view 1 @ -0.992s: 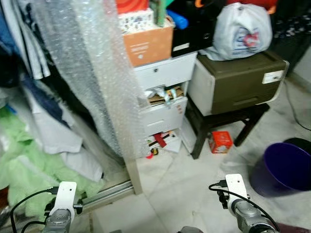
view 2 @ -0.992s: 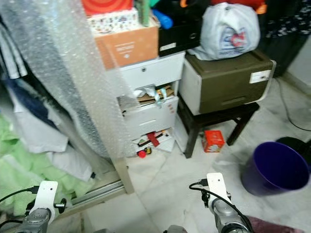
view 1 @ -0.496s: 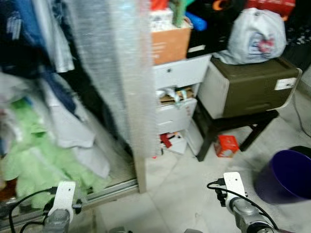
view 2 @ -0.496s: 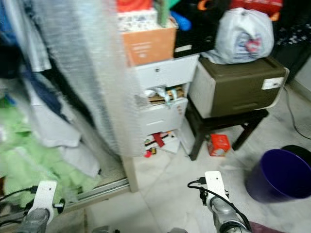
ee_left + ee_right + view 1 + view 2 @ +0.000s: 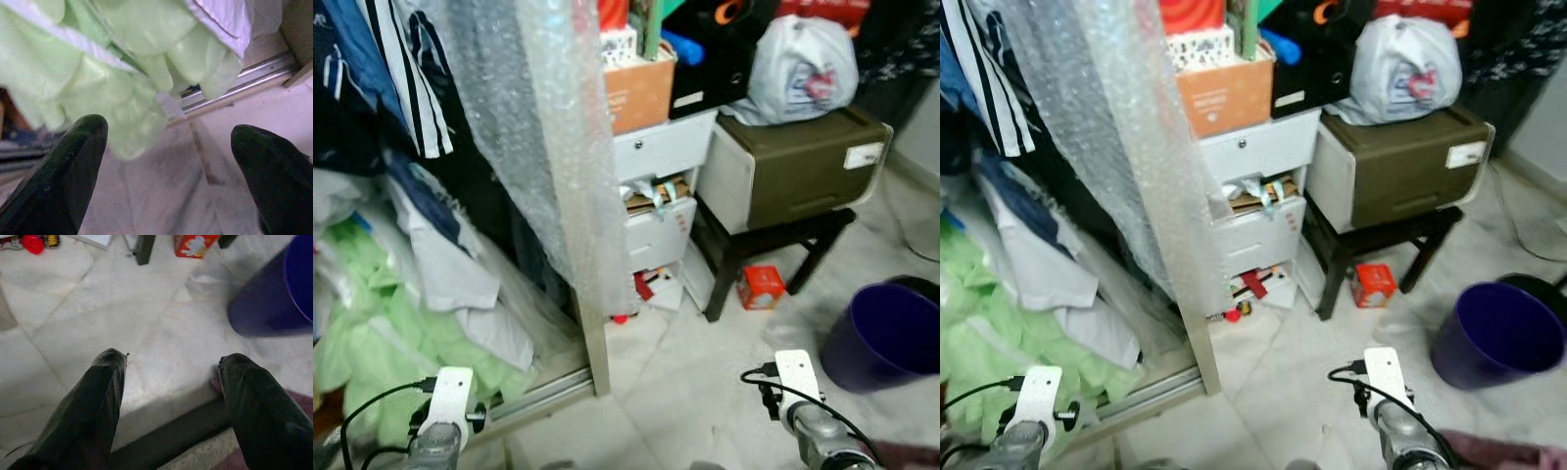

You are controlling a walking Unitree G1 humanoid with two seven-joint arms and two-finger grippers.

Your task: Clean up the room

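My left gripper [image 5: 168,128] hangs low and open over the pale floor, just in front of a heap of green cloth [image 5: 122,73] and the wardrobe's metal track [image 5: 244,83]. My right gripper [image 5: 172,358] is open too, with nothing between its fingers, above marble tiles. Ahead of it lie a red box [image 5: 194,245] by a stool leg and a small red ball [image 5: 33,243]. A purple bin [image 5: 884,336] stands on the floor at the right. The red box [image 5: 762,287] sits under the dark stool [image 5: 773,245].
A bubble-wrapped wardrobe panel [image 5: 563,157] stands in the middle, with hanging clothes [image 5: 401,88] and green cloth [image 5: 382,338] to its left. A white drawer unit [image 5: 658,211] spills papers. A brown storage box [image 5: 798,166] with a white bag [image 5: 803,70] rests on the stool.
The whole picture has shifted, so the head camera has moved; more of the hanging clothes shows at the upper left. Both arms keep their low places and nothing in the room has moved.
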